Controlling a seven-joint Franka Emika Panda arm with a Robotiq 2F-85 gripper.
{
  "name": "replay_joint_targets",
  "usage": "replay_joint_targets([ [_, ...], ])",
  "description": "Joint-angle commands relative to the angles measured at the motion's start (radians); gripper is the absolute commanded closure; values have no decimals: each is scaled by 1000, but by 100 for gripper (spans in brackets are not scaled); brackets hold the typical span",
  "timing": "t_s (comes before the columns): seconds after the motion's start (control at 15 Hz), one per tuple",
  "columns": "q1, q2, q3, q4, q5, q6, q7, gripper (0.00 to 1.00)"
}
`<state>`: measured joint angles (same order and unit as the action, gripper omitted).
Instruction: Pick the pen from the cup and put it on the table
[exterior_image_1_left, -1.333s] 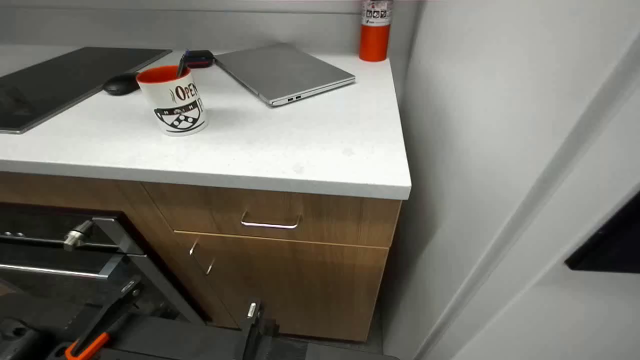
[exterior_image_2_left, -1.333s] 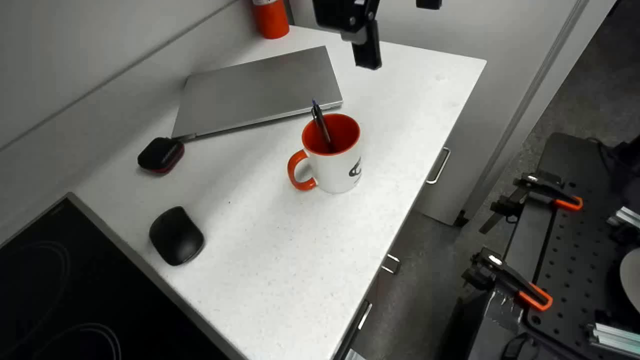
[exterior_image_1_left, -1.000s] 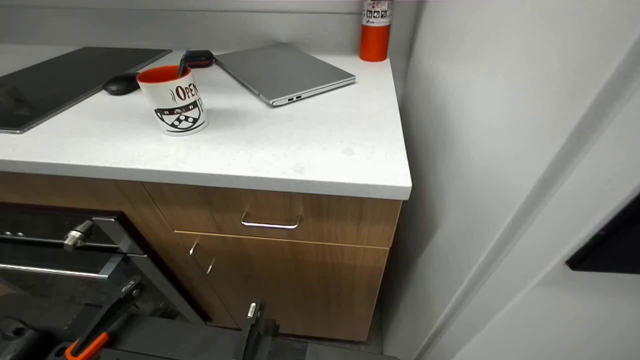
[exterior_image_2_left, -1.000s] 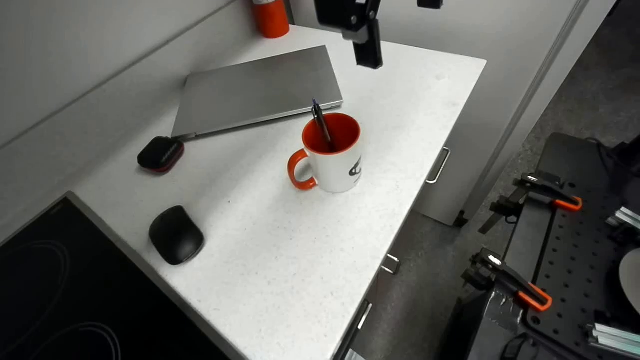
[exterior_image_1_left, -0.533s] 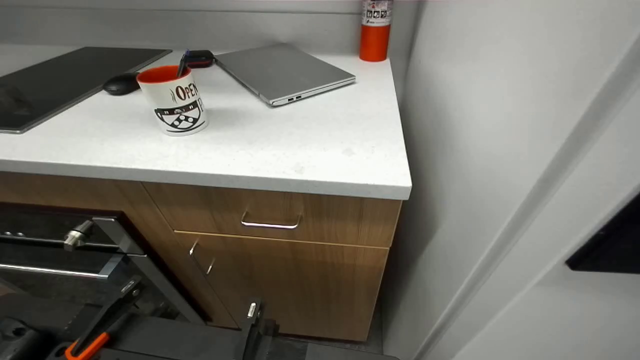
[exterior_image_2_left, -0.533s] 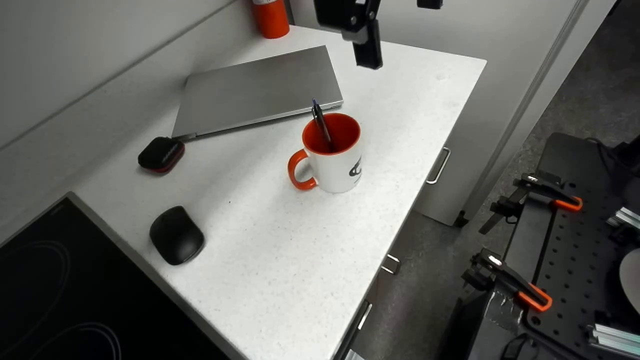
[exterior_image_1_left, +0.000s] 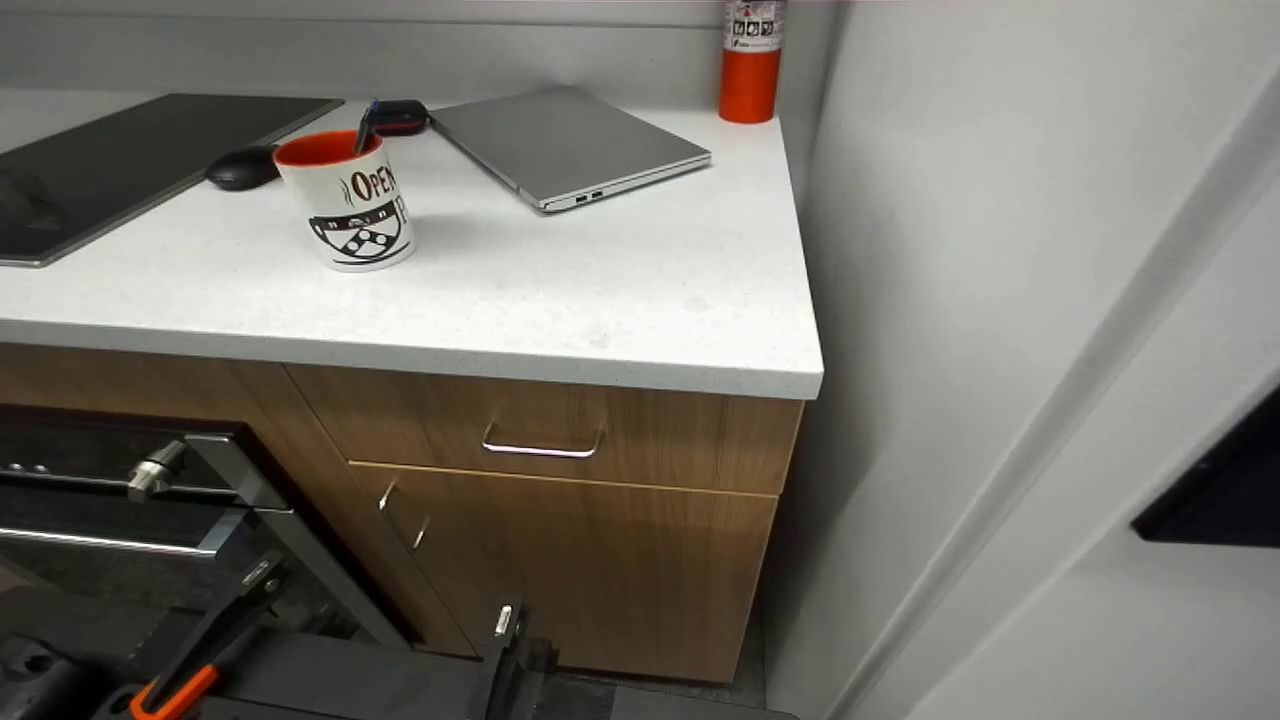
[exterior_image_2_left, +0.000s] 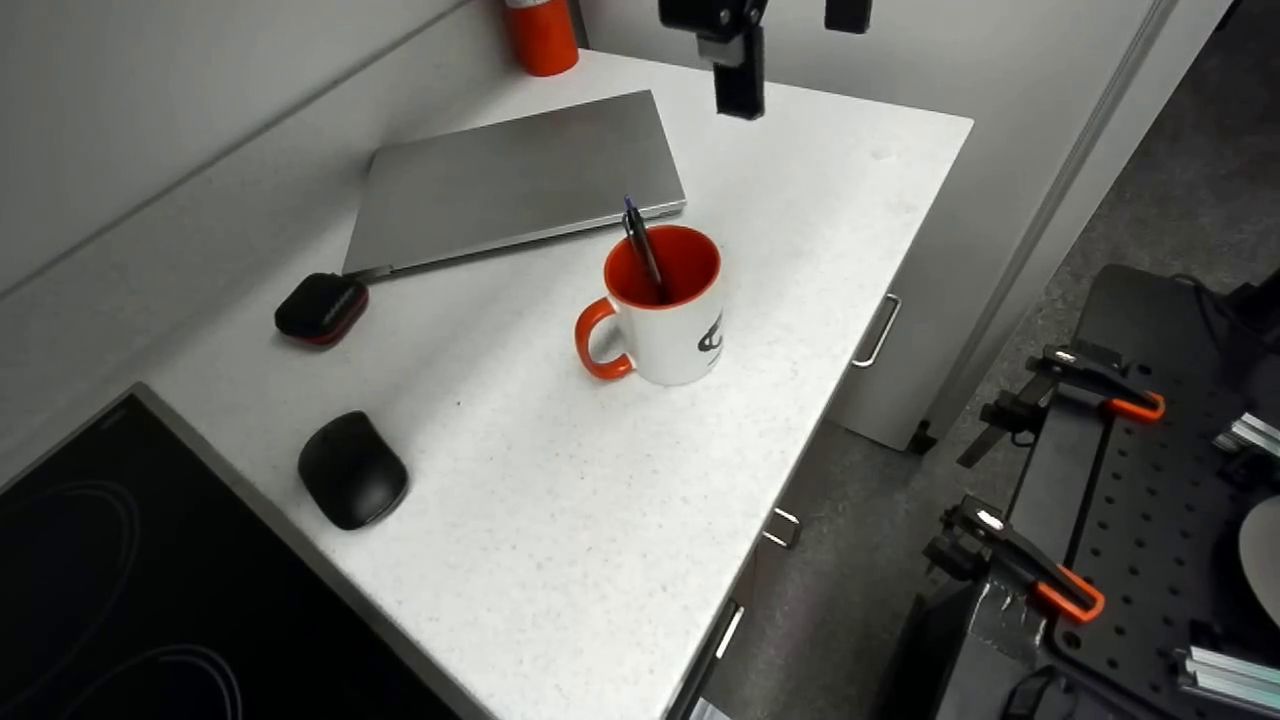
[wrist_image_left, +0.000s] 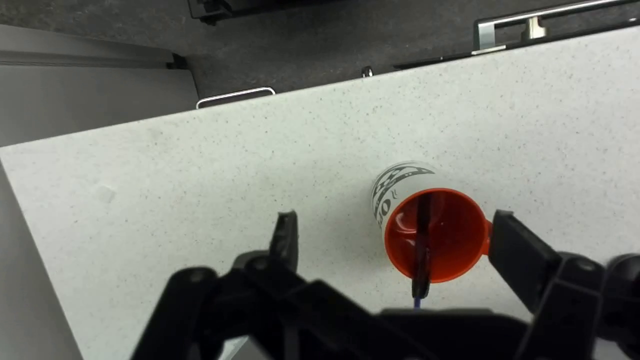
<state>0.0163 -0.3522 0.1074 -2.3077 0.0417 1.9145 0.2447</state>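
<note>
Well, mouse (exterior_image_2_left: 353, 470) and laptop (exterior_image_2_left: 515, 185) near cup (exterior_image_2_left: 668, 345).

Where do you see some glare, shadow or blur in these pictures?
In the wrist view, small glints inside the mug, and the gripper looks soft, as if out of focus; in an exterior view, faint shadow on the counter beside the mug, bright shine on the drawer handle.

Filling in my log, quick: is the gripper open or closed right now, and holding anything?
Gripper: open, holding nothing; the pen leans in the mug.
</note>
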Motion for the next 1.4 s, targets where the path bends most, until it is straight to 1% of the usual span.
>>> replay_joint_targets([
  [0.0, 4, -5, -73, -73, 112, 134, -79, 0],
  [0.2, 10, 13, -92, -98, 176, 223, -102, 0],
  [0.33, 11, 20, -82, -102, 174, 249, -98, 0],
  [0.4, -1, 15, -80, -96, 144, 211, -82, 0],
  [0.73, 2, 30, -78, -96, 140, 220, -90, 0],
  [0.93, 15, 99, -85, -70, 175, 256, -123, 0],
  [1.33, 24, 218, -81, -26, 199, 329, -142, 0],
])
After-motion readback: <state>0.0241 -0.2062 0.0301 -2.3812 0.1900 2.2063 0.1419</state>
